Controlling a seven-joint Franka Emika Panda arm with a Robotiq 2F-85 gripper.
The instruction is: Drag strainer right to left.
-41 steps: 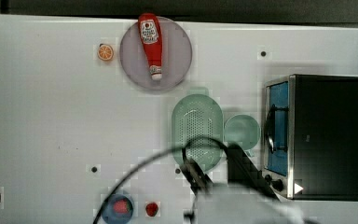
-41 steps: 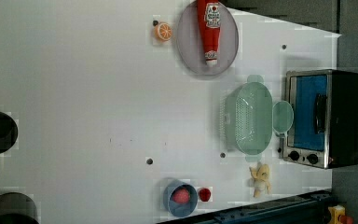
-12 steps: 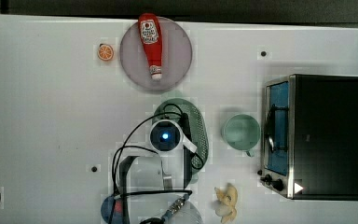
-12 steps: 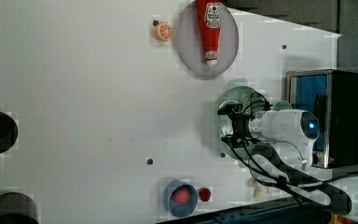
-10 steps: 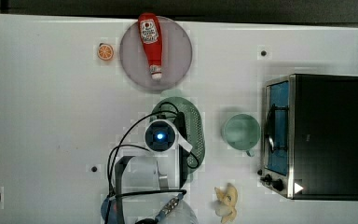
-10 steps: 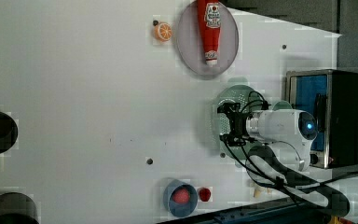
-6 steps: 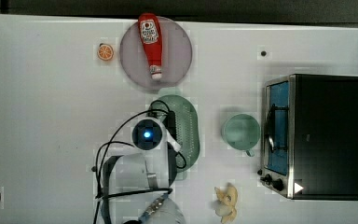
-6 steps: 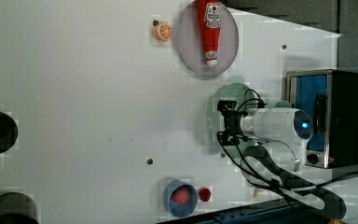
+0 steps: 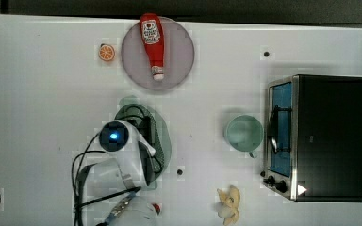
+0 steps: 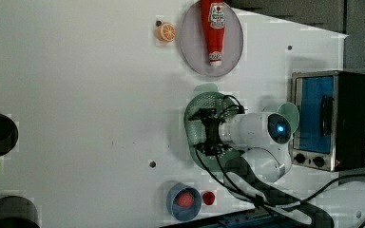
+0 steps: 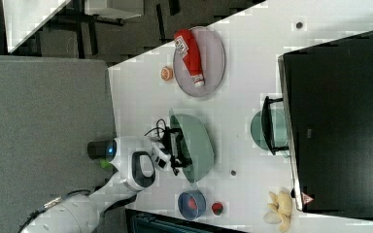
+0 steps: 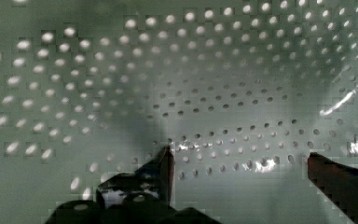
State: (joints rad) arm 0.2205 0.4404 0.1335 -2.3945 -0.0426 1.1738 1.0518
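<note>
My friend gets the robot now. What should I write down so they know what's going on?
Gripper: open, fingers down inside the strainer, gripping nothing.
Strainer: mid-table, below the ketchup plate in the top view, already dragged leftward, well clear of the cup by the toaster oven.
Done: much of the drag.
Left: maybe push further toward the top view's left, then lift the gripper out.
</note>
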